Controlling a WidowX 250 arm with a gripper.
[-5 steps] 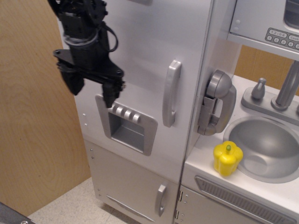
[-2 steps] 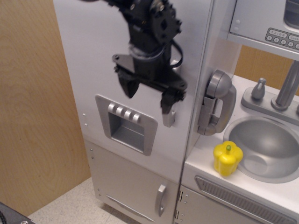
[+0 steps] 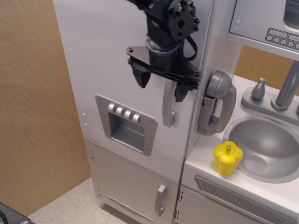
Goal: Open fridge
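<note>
The silver-grey toy fridge (image 3: 107, 56) stands at the left, its large door closed. The door carries a vertical silver handle (image 3: 168, 105) and a recessed dispenser panel (image 3: 127, 123) with several buttons. My black gripper (image 3: 161, 87) is open in front of the upper part of the handle. One finger (image 3: 141, 76) is left of the handle and the other finger (image 3: 180, 90) is right of it. The handle's top is hidden behind the gripper body. Whether the fingers touch the handle I cannot tell.
A smaller lower door with a short handle (image 3: 160, 199) sits below. A grey toy phone (image 3: 216, 100) hangs on the fridge's right side. A yellow pepper (image 3: 227, 158) stands beside a sink (image 3: 268, 144) with faucet (image 3: 285, 88). A wooden wall (image 3: 32, 112) is at left.
The gripper has moved right across the door, from above the dispenser panel to the vertical handle, and now straddles the handle's upper part. The door has not moved.
</note>
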